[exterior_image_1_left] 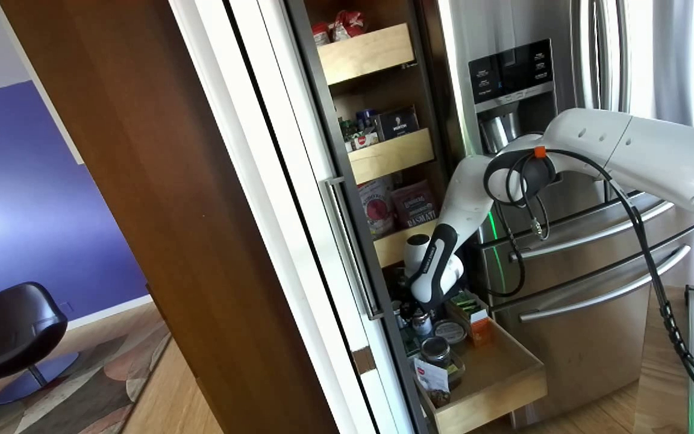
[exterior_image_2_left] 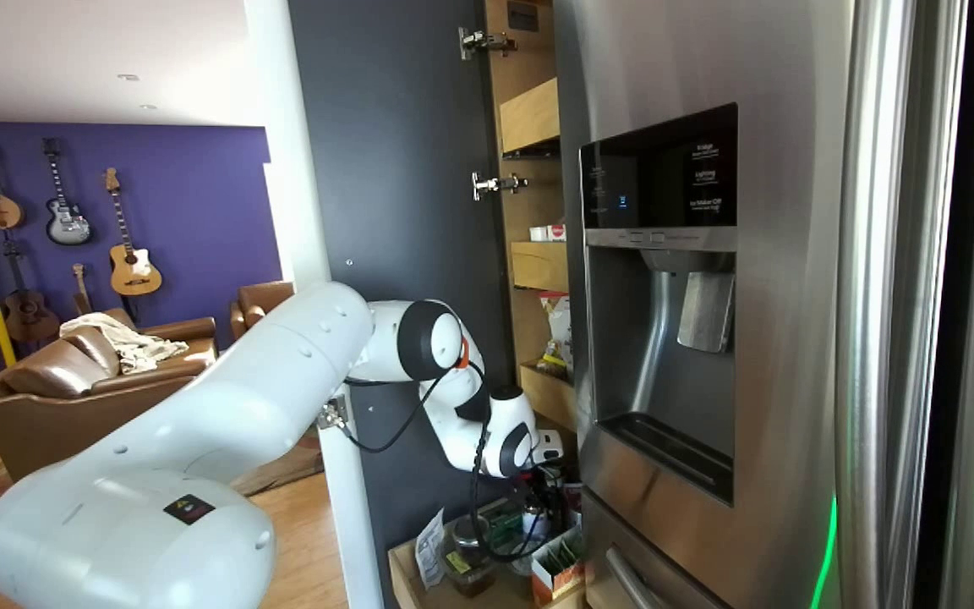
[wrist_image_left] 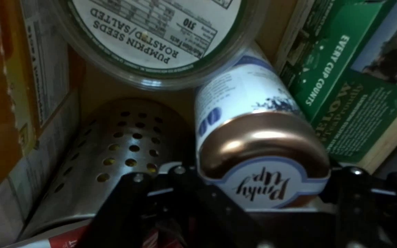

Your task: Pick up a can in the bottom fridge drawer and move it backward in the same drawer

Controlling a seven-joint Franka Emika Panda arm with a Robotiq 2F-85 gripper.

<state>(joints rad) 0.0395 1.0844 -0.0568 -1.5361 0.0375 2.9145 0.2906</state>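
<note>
A white and blue can with a copper lid marked Pinky Up (wrist_image_left: 243, 100) stands in the light-wood bottom drawer (exterior_image_1_left: 491, 402). It also shows in both exterior views (exterior_image_1_left: 422, 324) (exterior_image_2_left: 535, 520). My gripper (wrist_image_left: 264, 172) reaches down over the can's top. Its black fingers lie on either side of the lid, with no clear gap visible. The wrist view does not show whether they are clamped or only around it. The fingertips are mostly hidden in the exterior views. The can's foot is hidden behind a round tub.
A clear pumpkin seeds tub (wrist_image_left: 150, 41) touches the can's side. A green tea box (wrist_image_left: 336, 93) stands on its right, a perforated steel cylinder (wrist_image_left: 126, 148) on its left. An orange box (exterior_image_1_left: 483, 334) and a dark-lidded jar (exterior_image_1_left: 435, 349) share the drawer. Wooden drawers (exterior_image_1_left: 406, 244) hang above.
</note>
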